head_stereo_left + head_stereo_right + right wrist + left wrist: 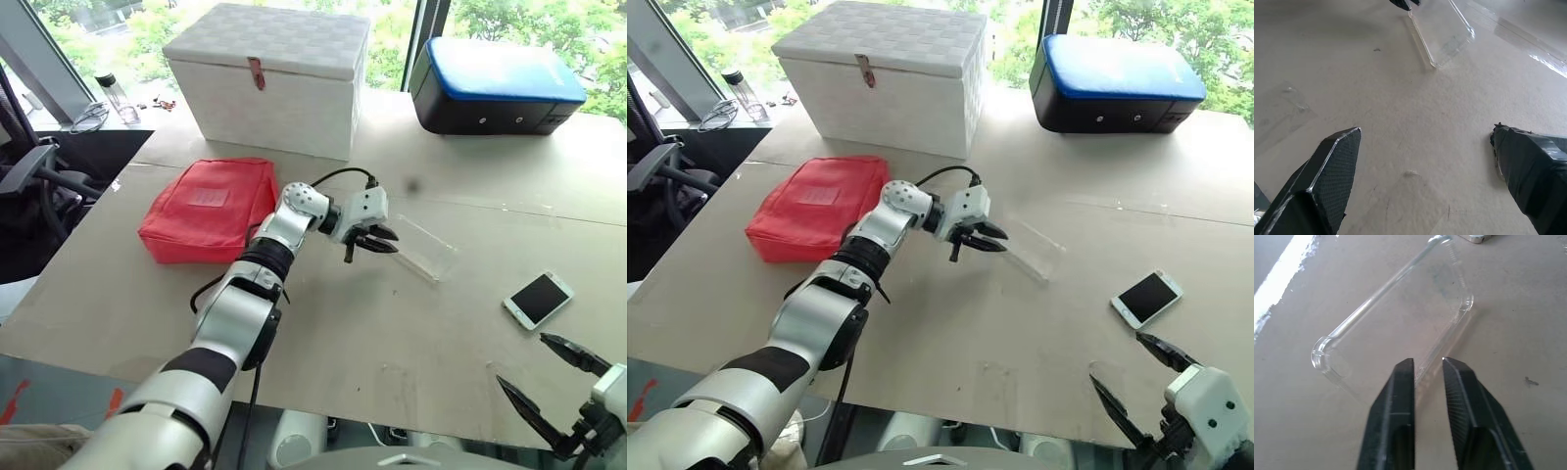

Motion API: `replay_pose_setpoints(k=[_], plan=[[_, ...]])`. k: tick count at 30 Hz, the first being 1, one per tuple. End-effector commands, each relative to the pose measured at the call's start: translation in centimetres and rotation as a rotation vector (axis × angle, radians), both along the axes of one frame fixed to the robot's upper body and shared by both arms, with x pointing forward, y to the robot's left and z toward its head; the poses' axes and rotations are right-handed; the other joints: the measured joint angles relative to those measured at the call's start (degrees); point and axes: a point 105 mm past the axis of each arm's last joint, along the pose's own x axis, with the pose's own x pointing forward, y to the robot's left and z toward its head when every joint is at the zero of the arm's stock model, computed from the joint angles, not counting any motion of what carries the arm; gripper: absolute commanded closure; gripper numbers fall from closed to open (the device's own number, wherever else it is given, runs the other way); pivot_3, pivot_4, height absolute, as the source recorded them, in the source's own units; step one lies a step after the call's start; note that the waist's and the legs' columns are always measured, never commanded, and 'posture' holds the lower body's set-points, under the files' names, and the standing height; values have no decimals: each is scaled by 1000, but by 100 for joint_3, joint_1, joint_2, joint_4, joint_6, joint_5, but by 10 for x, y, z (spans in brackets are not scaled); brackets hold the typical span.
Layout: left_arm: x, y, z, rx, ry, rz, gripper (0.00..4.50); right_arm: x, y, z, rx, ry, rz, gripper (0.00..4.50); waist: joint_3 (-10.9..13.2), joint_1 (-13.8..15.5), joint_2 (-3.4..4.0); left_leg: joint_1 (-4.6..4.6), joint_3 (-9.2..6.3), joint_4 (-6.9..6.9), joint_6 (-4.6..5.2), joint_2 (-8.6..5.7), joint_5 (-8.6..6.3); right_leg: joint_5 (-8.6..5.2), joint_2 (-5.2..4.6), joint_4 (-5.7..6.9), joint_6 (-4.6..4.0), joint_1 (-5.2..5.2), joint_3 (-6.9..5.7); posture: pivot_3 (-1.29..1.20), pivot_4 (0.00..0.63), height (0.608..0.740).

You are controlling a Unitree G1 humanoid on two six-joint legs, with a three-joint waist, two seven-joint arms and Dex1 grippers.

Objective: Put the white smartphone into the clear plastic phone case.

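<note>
Off to the left of my left gripper point(375, 241) lies a red pouch point(208, 208), flat on the table point(323, 323), and beyond it stands a white box point(269, 78); neither matters to the job. My left arm reaches across to the middle of the table, and its fingers point(1396, 396) stand a narrow gap apart, right at the near short rim of the case point(1396, 328). I cannot tell whether they touch that rim (the plastic is nearly invisible there), but nothing is pinched between them. The case lies flat, hollow side up, stretching away from my fingertips toward the phone, which I judge is a handy way for it to lie, since the phone can drop straight in. I take it my left is there to steady or square up the shell.

Further right, the phone point(538, 299) rests screen up, well apart from the case and just ahead of my right gripper point(558, 392). That gripper hovers low over the table edge with its fingers spread wide and empty, placed, I'd say, to go for the phone.
</note>
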Motion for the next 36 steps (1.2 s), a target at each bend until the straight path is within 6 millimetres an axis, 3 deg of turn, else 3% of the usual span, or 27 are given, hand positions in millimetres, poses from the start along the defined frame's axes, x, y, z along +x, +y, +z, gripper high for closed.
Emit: replay_pose_setpoints(k=[1,7,18,21,22,23,29,36], plan=[[3,-12,14,-47,-178,-19,2565,5,-1,3,-8,-12,21,0,0,0,-1,-1,1,0,0,0,0,0,0,0,0,0,0,0,150,740],[6,-13,-1,59,-250,-51,2565,7,-4,5,-23,-18,20,0,1,2,-1,0,3,-1,25,0,14,10,7,1,16,0,-4,0,150,740],[12,-17,-19,156,-162,10,2565,2,3,5,-19,-22,-9,0,1,-2,-2,-1,3,0,24,0,13,9,6,1,15,-1,-4,0,150,740],[11,-19,-22,149,-98,27,3357,0,4,6,-19,-20,-20,0,1,5,-2,-1,2,0,22,0,12,8,6,1,14,-1,-5,0,150,740],[12,-20,-21,142,-82,38,3726,-1,5,6,-19,-20,-22,0,1,2,-3,-1,2,1,21,0,11,7,5,1,14,0,-5,0,150,740],[12,-22,-20,131,-61,49,4382,-1,6,6,-18,-21,-24,0,1,-5,-3,-1,3,2,3,0,1,6,5,1,11,0,-4,0,150,740],[8,-25,-4,60,42,26,4382,-3,11,5,-7,-16,-31,0,1,-12,-2,0,1,1,2,0,1,4,5,1,7,-2,-4,0,150,740],[-20,-21,11,26,207,-99,4382,-1,13,4,2,-11,-20,0,-1,-25,1,-3,3,2,1,0,0,3,4,0,5,-2,2,0,150,740]])
